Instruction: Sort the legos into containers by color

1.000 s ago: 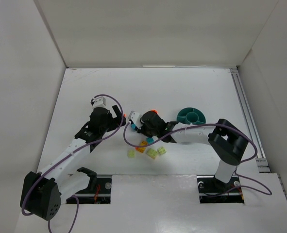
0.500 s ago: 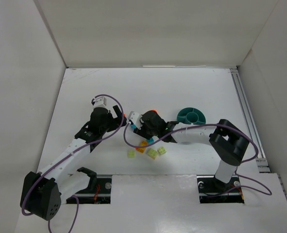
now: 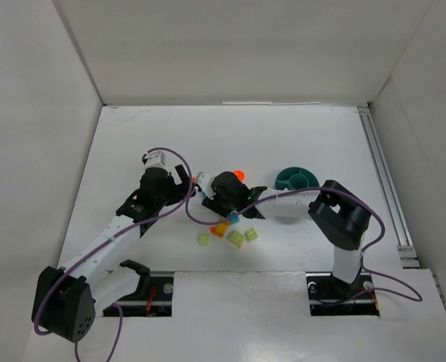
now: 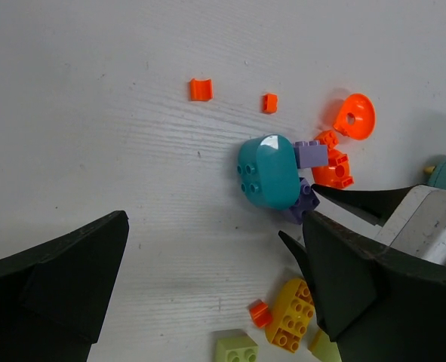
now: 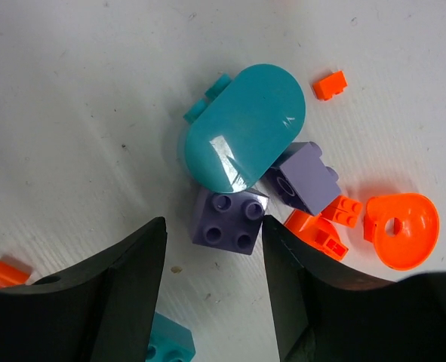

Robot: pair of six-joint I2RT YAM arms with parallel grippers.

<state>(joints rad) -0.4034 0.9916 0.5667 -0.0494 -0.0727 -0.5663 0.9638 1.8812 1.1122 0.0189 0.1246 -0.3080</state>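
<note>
The legos lie loose in a small cluster on the white table. In the right wrist view a dark purple 2x2 brick (image 5: 226, 219) sits between the tips of my open right gripper (image 5: 213, 226), under a rounded teal brick (image 5: 245, 128). A paler purple brick (image 5: 302, 177), orange bricks (image 5: 324, 230) and a round orange piece (image 5: 401, 230) lie beside it. My left gripper (image 4: 207, 234) is open and empty over bare table, just left of the same cluster (image 4: 268, 172). The teal dish (image 3: 296, 179) stands to the right of both grippers (image 3: 210, 197).
Nearer the arms lie pale green bricks (image 3: 238, 238) and a yellow-orange brick (image 4: 292, 315). Two small orange bits (image 4: 200, 90) lie farther out. A teal brick (image 5: 166, 343) is below my right fingers. White walls enclose the table; a rail (image 3: 381, 181) runs along the right side.
My right gripper has moved a little left onto the brick cluster, and its elbow has swung left. The left arm has hardly moved.
</note>
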